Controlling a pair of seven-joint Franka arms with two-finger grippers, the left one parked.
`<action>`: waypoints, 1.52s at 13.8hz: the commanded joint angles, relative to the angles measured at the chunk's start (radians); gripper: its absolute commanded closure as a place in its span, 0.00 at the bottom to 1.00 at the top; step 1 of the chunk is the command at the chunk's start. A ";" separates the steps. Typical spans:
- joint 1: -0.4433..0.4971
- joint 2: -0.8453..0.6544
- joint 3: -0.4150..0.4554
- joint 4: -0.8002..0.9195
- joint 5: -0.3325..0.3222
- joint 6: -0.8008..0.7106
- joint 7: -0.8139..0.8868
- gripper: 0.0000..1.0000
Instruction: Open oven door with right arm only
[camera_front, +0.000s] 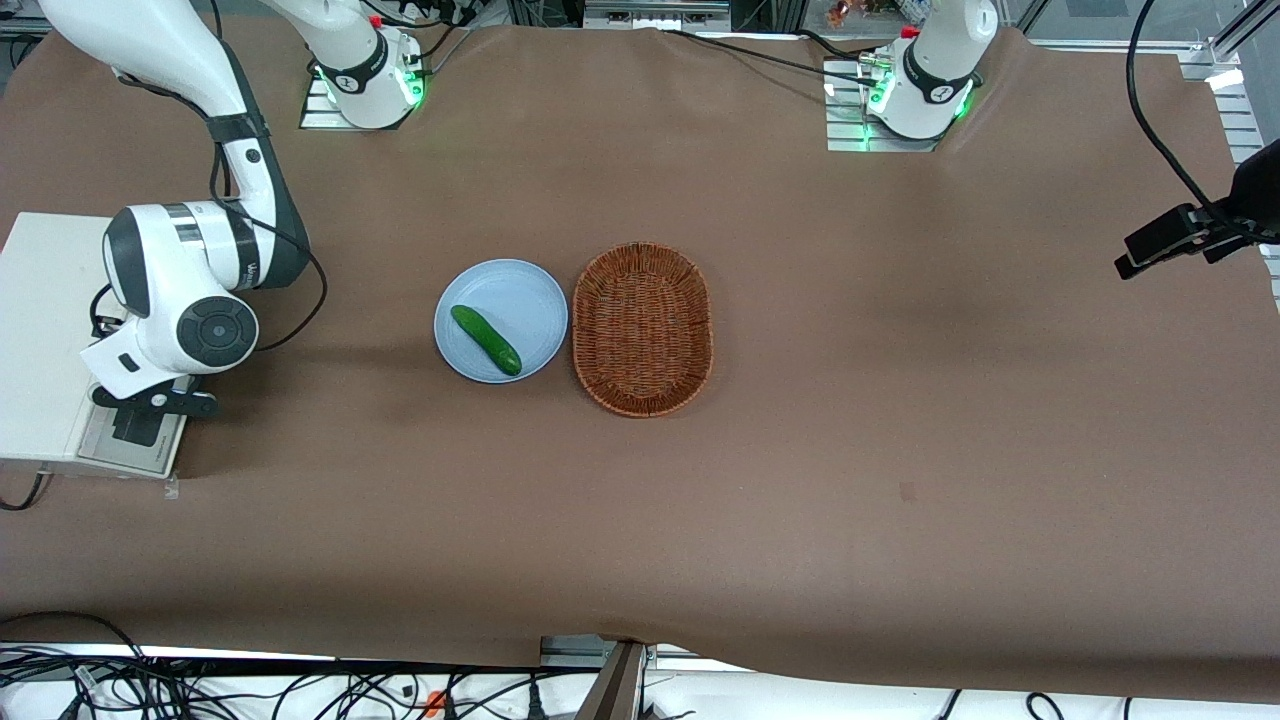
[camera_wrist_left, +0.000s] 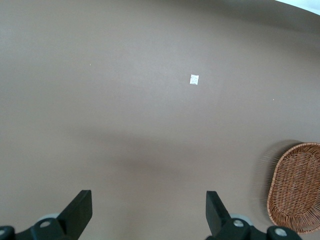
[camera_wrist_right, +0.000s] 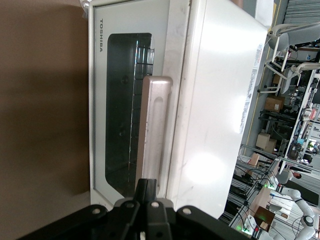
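The cream-white toaster oven (camera_front: 40, 330) stands at the working arm's end of the table. Its oven door (camera_wrist_right: 107, 110), a silver frame round a dark glass window, lies flat against the oven body. The silver bar handle (camera_wrist_right: 152, 130) runs along the door's upper edge. My right arm (camera_front: 190, 290) bends down over the oven's front. The black gripper (camera_wrist_right: 148, 187) is shut, its two fingers pressed together with nothing between them, right at the end of the handle. In the front view the gripper (camera_front: 150, 405) hangs over the door (camera_front: 135, 445).
A blue plate (camera_front: 530, 300) with a green cucumber (camera_front: 486, 340) sits mid-table, beside a brown wicker basket (camera_front: 642, 328). The brown cloth (camera_front: 850, 450) covers the table. A black gripper juts in at the parked arm's end.
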 joint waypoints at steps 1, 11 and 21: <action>-0.018 0.001 -0.008 -0.011 -0.022 0.039 0.013 1.00; -0.058 0.026 -0.009 -0.008 -0.039 0.095 0.010 1.00; -0.062 0.043 -0.006 -0.012 -0.032 0.113 0.016 1.00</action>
